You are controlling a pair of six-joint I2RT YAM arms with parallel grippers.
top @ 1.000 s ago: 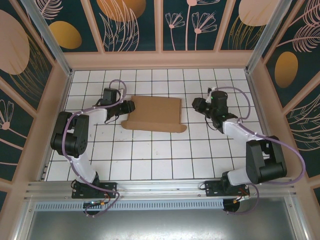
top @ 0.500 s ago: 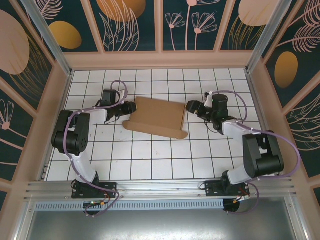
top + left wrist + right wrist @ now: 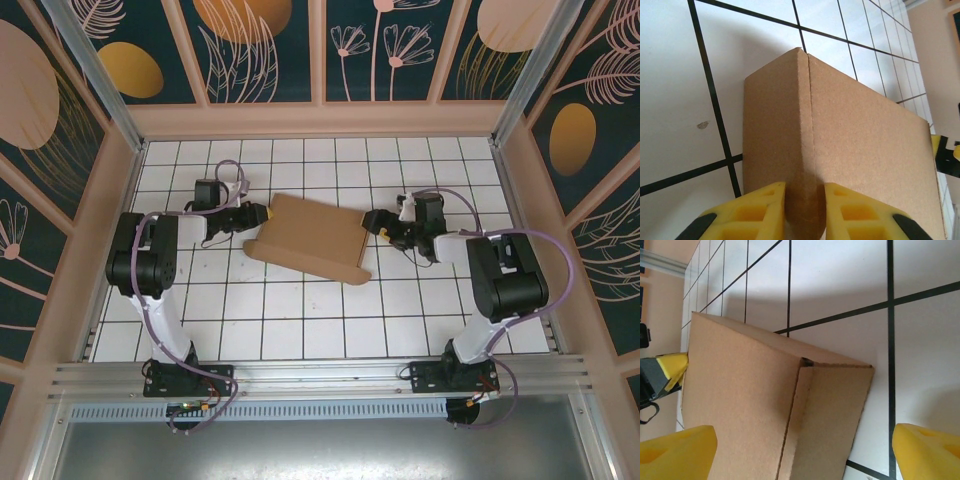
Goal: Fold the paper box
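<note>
Brown corrugated cardboard, the one paper box [image 3: 310, 238], lies askew to the grid lines on the far half of the white tiled surface [image 3: 300, 320], between two arms. From above we see one hand at each end: the left hand [image 3: 262, 213] on its left edge, the right hand [image 3: 372, 222] just beside its right edge. The left wrist view adds what the top view cannot give us: two yellow fingers [image 3: 765, 205] pinch a raised fold of the box, pressed against both its sides. In the right wrist view we find the right hand's two fingers spread wide, with the box's seamed corner between them.
</note>
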